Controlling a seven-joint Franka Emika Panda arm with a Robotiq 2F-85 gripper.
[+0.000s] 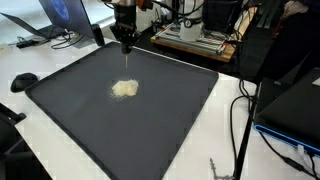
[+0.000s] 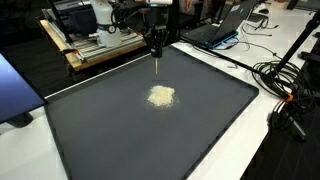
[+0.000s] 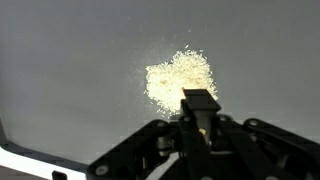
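A small pile of pale yellowish grains (image 1: 125,89) (image 2: 161,96) (image 3: 180,80) lies near the middle of a large dark mat (image 1: 80,115) (image 2: 110,135). My gripper (image 1: 125,42) (image 2: 156,45) (image 3: 200,104) hangs over the far part of the mat, above and just behind the pile. Its jaws are pressed together on a thin pale stick (image 1: 127,62) (image 2: 161,64) that points straight down, its tip hanging above the mat short of the grains. In the wrist view the shut fingertips cover the pile's near edge, and the stick is mostly hidden.
The mat lies on a white table (image 1: 50,65) (image 2: 250,140). Behind it stand a wooden platform with equipment (image 1: 200,38) (image 2: 95,45) and a laptop (image 1: 60,15) (image 2: 225,25). Black cables (image 1: 245,115) (image 2: 285,85) trail along one side. A black computer mouse (image 1: 23,81) sits beside the mat.
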